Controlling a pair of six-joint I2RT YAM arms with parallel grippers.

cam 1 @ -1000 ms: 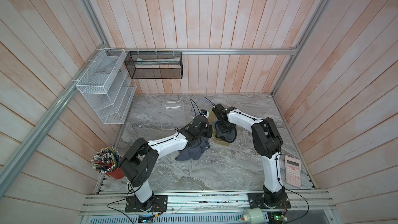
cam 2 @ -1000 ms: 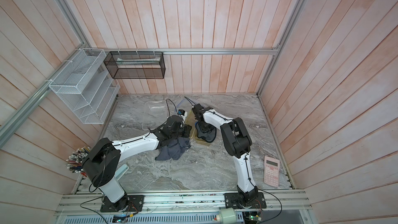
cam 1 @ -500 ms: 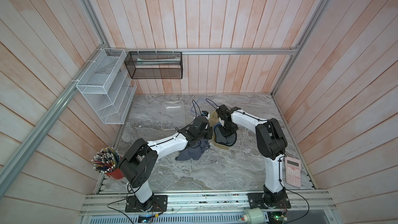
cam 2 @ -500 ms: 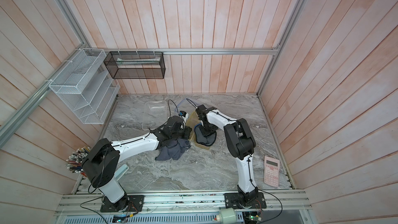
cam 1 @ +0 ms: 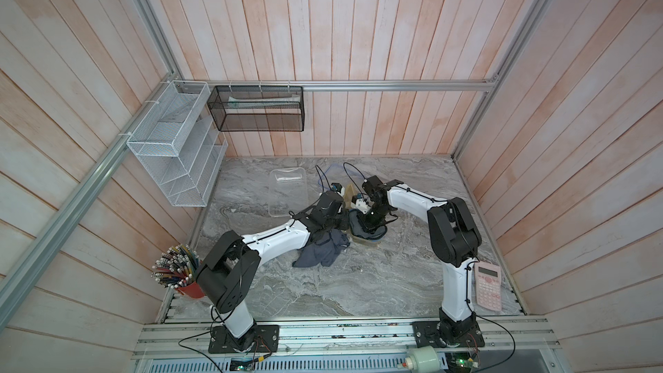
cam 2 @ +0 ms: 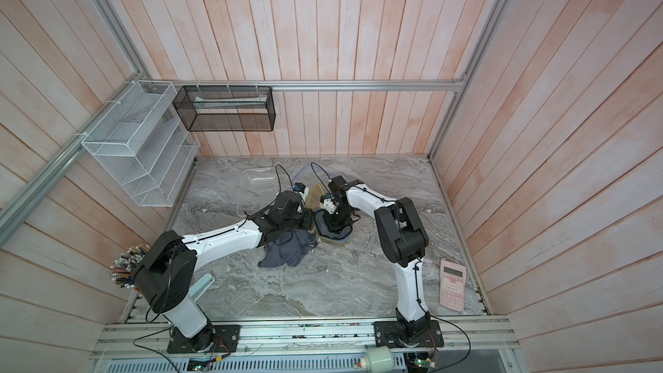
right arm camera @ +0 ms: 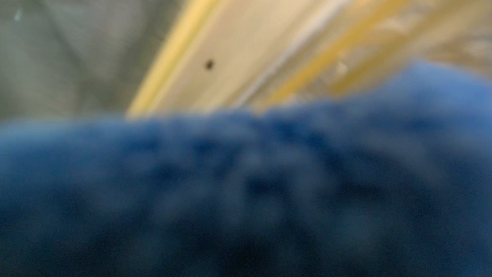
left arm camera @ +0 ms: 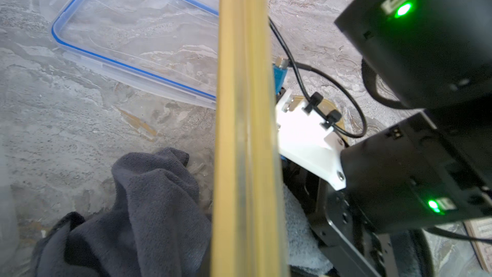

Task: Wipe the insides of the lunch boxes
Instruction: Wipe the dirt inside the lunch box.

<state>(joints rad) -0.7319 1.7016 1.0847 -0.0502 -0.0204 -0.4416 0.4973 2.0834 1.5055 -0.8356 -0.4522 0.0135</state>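
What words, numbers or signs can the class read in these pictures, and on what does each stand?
None can be read.
Pink rectangular plastic calculator: display and key markings, too small to read in both top views.
Right wrist view: too blurred to show any text.

Right hand (cam 1: 370, 223) inside amber lunch box (cam 1: 366, 242) with blue cloth (cam 1: 356, 224); left hand (cam 1: 341, 224) alongside.

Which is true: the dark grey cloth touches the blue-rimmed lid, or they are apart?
Apart. The left wrist view shows bare table between the dark grey cloth and the blue-rimmed lid.
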